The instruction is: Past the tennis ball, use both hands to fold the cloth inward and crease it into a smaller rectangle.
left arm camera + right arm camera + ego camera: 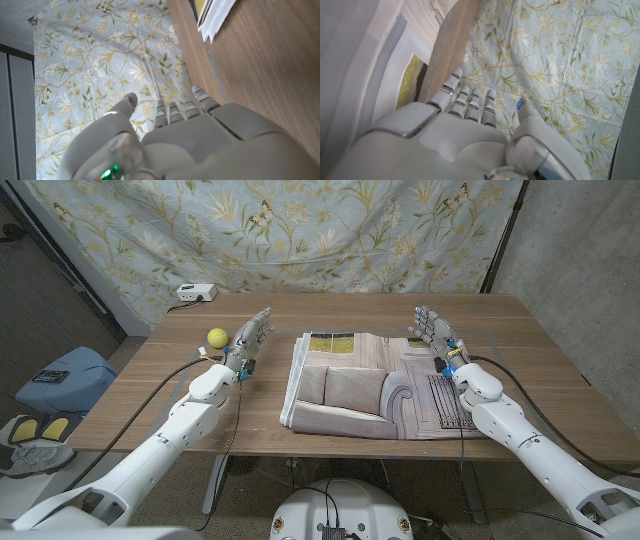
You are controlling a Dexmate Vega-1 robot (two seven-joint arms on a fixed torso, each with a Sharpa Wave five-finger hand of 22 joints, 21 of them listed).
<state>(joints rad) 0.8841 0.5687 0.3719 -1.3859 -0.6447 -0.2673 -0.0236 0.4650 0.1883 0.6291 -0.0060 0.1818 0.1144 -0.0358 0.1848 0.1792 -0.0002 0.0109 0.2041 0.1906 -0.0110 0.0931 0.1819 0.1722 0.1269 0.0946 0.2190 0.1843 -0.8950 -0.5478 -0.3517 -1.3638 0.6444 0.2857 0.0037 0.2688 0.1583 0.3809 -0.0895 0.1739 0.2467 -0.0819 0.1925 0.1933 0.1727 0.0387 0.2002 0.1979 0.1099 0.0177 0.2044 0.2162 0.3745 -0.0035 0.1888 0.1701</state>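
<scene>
Wooden table [150,395] holds folded cloth [375,385], tennis ball [216,336] beside empty, spread left robot hand [250,340]; right robot hand [435,332] likewise.

A makeshift robot-recording room, more lab than home. Bare grey concrete wall at right, dark door at left. Floral backdrop sheet [300,230], pale blue with leafy sprigs, hung loosely across the rear, sagging in folds, held by black stand poles [505,230] at its right edge. Plain wooden tabletop [180,390] on metal legs in the middle. Small white power unit [196,293] on the far left corner. Black cables [170,370] trailing over the wood. Blue bag [55,380] and yellow-and-grey shoes [30,435] on the floor at left.
</scene>
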